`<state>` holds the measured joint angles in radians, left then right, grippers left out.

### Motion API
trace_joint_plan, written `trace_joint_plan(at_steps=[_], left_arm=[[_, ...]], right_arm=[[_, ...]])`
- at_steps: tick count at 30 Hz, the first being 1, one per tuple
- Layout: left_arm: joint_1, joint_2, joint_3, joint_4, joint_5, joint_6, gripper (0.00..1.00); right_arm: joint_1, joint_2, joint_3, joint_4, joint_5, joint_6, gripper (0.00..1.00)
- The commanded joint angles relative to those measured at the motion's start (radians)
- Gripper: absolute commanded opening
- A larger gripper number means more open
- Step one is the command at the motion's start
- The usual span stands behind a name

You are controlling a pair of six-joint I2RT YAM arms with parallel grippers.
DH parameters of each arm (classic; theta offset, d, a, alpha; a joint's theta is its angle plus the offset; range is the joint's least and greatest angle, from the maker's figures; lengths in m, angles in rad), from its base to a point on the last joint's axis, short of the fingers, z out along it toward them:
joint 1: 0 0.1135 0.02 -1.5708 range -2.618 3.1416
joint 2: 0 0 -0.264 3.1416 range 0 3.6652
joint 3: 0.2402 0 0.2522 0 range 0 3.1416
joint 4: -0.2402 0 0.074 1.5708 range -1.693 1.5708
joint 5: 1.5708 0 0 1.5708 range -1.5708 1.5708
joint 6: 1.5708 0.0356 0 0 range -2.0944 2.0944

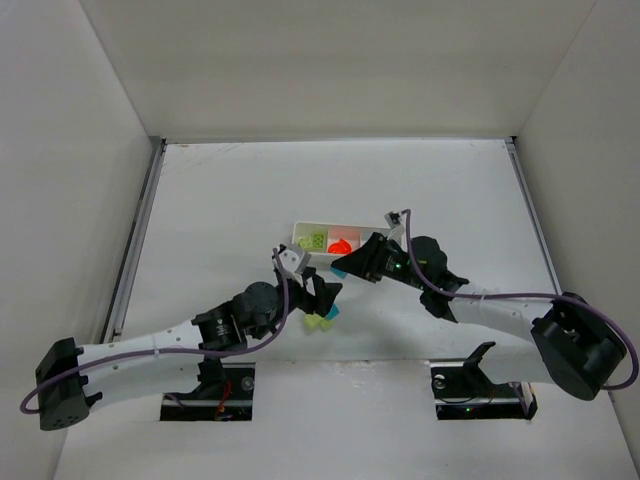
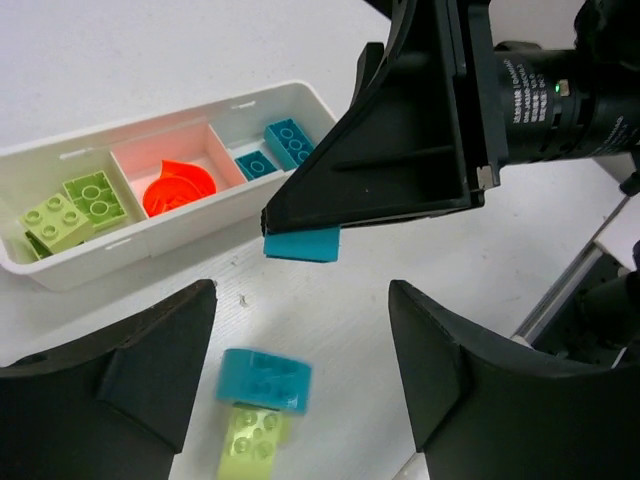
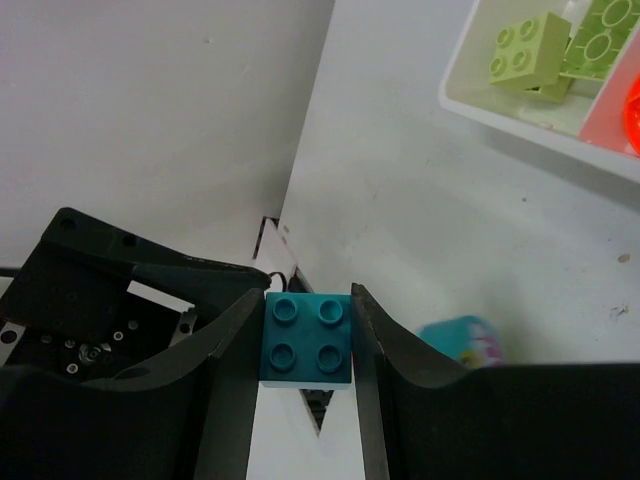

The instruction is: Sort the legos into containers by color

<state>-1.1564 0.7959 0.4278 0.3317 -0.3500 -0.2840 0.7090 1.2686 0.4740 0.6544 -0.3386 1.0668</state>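
Note:
The white tray lies mid-table, also in the top view. It holds yellow-green legos in one end compartment, an orange-red piece in the middle and cyan-blue legos in the other end. My right gripper is shut on a cyan-blue lego, held above the table just in front of the tray; it also shows in the left wrist view. My left gripper is open over a cyan-blue lego in the air above a yellow-green lego on the table.
The two arms are close together near the tray, the right gripper just above and beyond the left gripper. White walls enclose the table on the left, back and right. Metal rails run along both side edges.

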Motion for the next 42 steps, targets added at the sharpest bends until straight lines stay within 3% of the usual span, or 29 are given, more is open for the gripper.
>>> trace_joint_plan(at_steps=[1, 9, 17, 22, 28, 38, 40, 42], left_arm=[[0.004, -0.041, 0.015, 0.04, -0.033, 0.006, 0.7], [0.007, -0.055, 0.011, 0.049, -0.043, 0.006, 0.71], [0.027, -0.17, -0.03, 0.046, -0.104, -0.014, 0.68], [0.048, -0.141, -0.046, 0.012, -0.197, -0.059, 0.68], [0.077, -0.054, -0.06, 0.039, -0.242, -0.096, 0.68], [0.221, -0.063, -0.139, 0.116, -0.178, -0.17, 0.69], [0.251, -0.067, -0.156, 0.125, -0.143, -0.179, 0.69], [0.275, -0.07, -0.164, 0.127, -0.121, -0.184, 0.69]], right_arm=[[0.008, -0.015, 0.008, 0.082, -0.017, 0.007, 0.32], [0.008, -0.003, 0.003, 0.076, 0.004, -0.004, 0.32], [-0.041, -0.014, 0.006, 0.005, 0.058, -0.066, 0.32], [-0.098, -0.077, 0.054, -0.201, 0.203, -0.209, 0.33], [-0.133, -0.074, 0.162, -0.475, 0.536, -0.407, 0.33], [-0.13, 0.052, 0.253, -0.521, 0.67, -0.458, 0.36], [-0.128, 0.063, 0.265, -0.522, 0.702, -0.465, 0.46], [-0.128, 0.064, 0.273, -0.526, 0.717, -0.475, 0.61]])
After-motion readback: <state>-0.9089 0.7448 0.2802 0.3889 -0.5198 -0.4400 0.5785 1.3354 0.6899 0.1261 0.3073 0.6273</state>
